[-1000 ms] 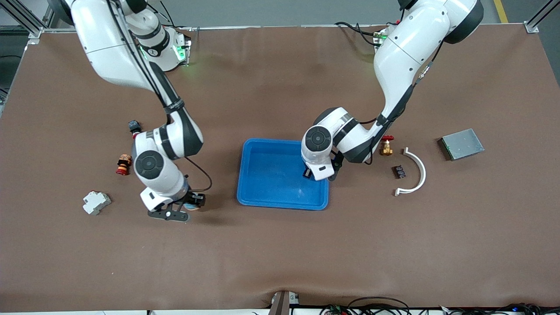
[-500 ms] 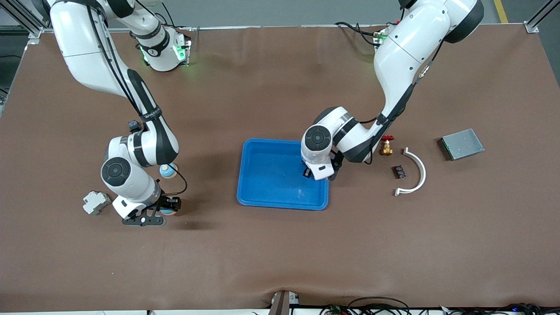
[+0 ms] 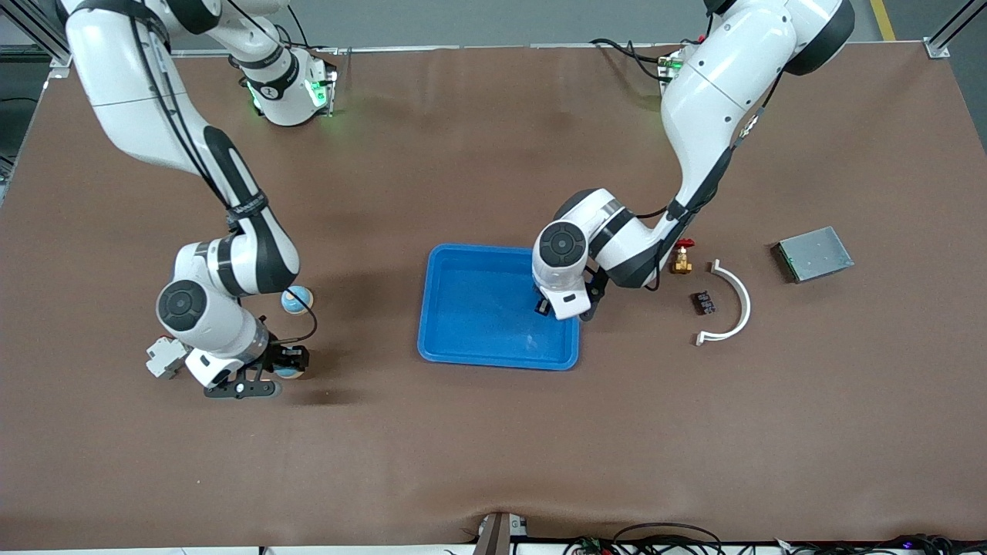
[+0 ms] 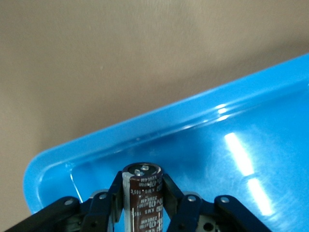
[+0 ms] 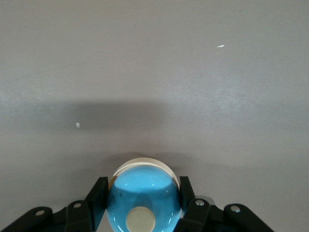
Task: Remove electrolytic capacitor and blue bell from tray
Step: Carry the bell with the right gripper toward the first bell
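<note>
My left gripper [image 3: 549, 306] hangs over the corner of the blue tray [image 3: 478, 308] nearest the left arm's end. It is shut on a dark brown capacitor [image 4: 143, 198] with a white stripe, held upright just above the tray floor [image 4: 251, 145]. My right gripper [image 3: 284, 362] is over the bare table between the tray and a white breaker [image 3: 160, 353]. It is shut on a glossy blue bell [image 5: 143, 198] with a cream button. A second blue bell [image 3: 297, 299] stands on the table beside the right forearm.
Toward the left arm's end lie a brass valve with a red handle [image 3: 682, 258], a small black part [image 3: 702, 301], a white curved strip [image 3: 732, 302] and a grey metal box [image 3: 814, 253]. The right arm partly covers the white breaker.
The right arm has carried the bell away from the tray toward its own end of the table, uncovering the second bell. The left gripper has stayed over the tray corner.
</note>
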